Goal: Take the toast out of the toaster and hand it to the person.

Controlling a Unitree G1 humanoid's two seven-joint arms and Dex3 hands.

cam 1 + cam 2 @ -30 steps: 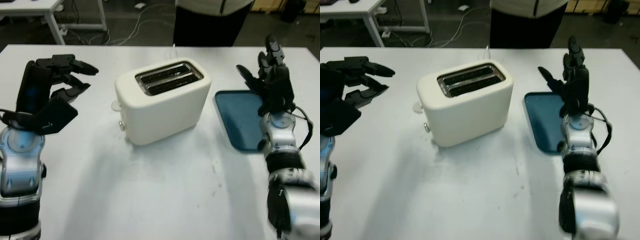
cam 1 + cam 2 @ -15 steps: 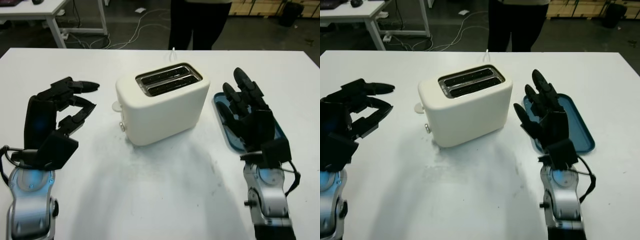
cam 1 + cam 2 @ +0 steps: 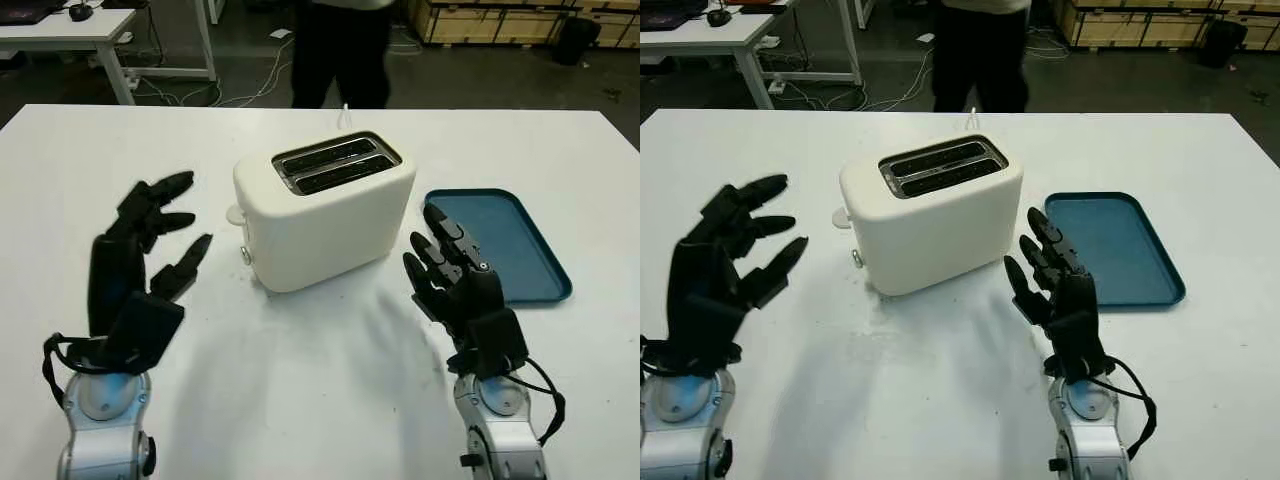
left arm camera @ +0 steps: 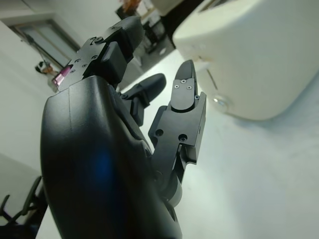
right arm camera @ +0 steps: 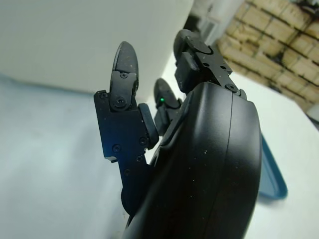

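the toaster [image 3: 325, 208] stands mid-table, its two slots on top dark; no toast can be made out in them, so if there is any it sits low inside. the left hand [image 3: 135, 270] is raised to the toaster's left, open and holding nothing, well apart from it. the right hand [image 3: 458, 290] is just off the toaster's front right corner, also open and empty, with the blue tray [image 3: 505, 245] behind it. a person [image 3: 335, 50] stands beyond the toaster at the table's far edge. likely risks: fingers too bulky for the narrow slots, or a push sliding the toaster.
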